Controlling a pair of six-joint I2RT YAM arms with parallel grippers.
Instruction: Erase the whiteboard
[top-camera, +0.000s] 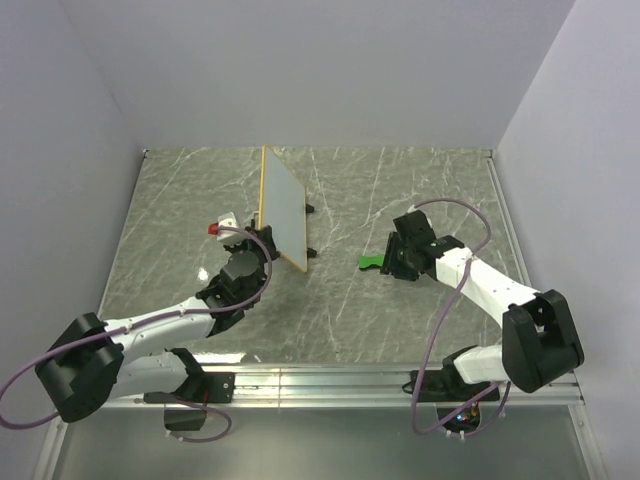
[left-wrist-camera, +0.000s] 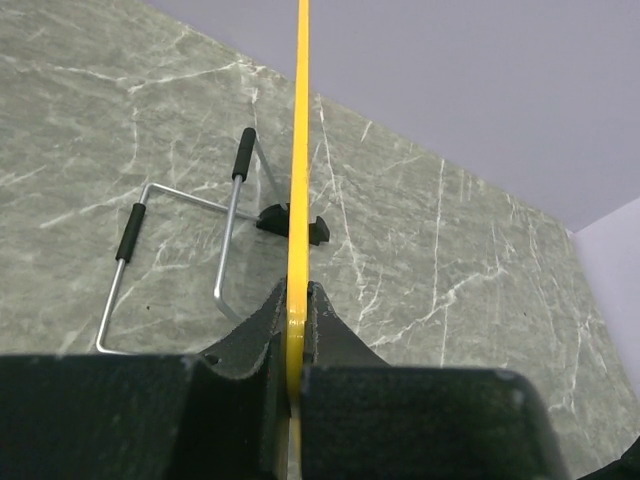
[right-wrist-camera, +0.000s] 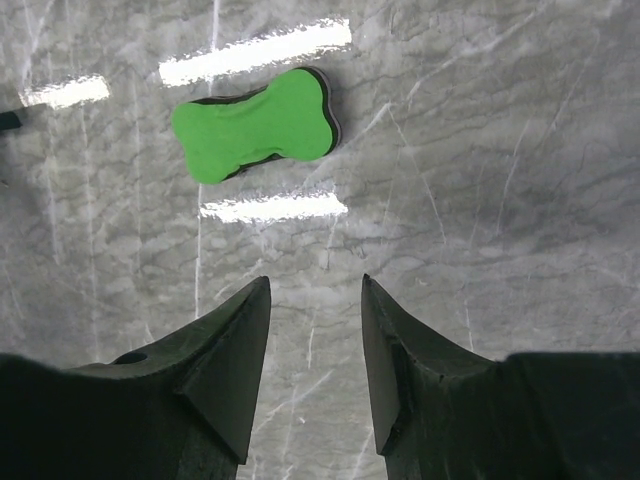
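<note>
The whiteboard stands upright on its edge at the table's middle left, white face to the right, orange-tan rim around it. My left gripper is shut on the near end of its upper rim; in the left wrist view the yellow rim runs edge-on between the pads. A green bone-shaped eraser lies flat on the table, also seen from above as the eraser. My right gripper hovers just to the right of it, open, with nothing between the fingers.
A bent wire stand with black sleeves lies on the marble under the board. A small red-and-white object sits near the left arm's wrist. Lavender-grey walls close the table at the back and sides.
</note>
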